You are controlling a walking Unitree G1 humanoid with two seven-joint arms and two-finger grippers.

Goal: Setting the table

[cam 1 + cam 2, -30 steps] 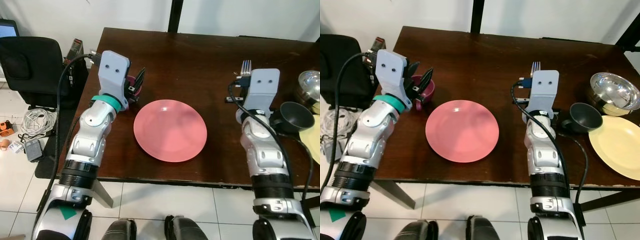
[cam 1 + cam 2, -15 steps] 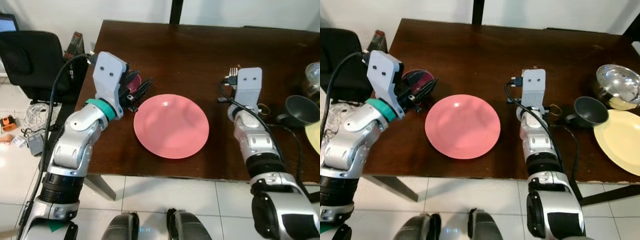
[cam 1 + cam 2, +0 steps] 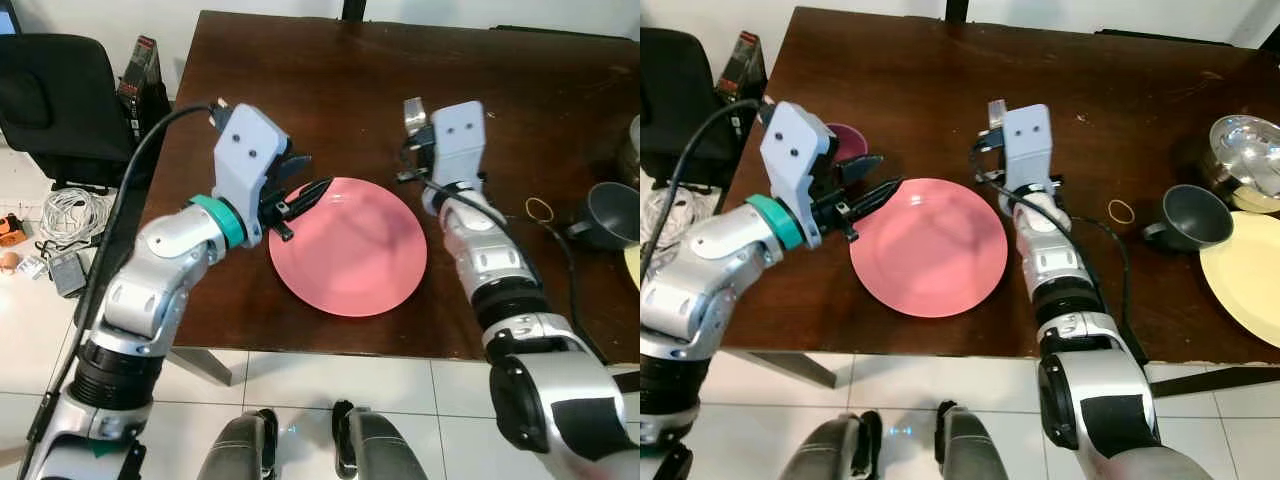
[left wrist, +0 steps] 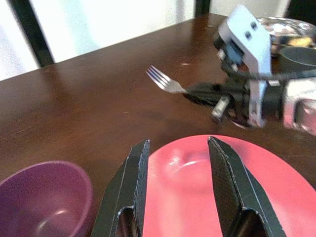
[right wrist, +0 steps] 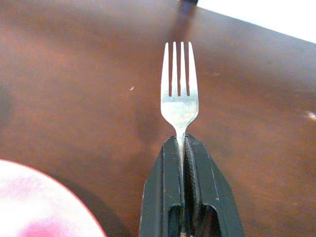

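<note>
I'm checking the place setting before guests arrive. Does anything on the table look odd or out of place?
One thing: a small yellowish elastic band lies loose on the dark wooden table, between the round pink plate and the dark grey cup. It belongs to no setting. The silver fork is not yet laid; the right pincer holds it.
</note>
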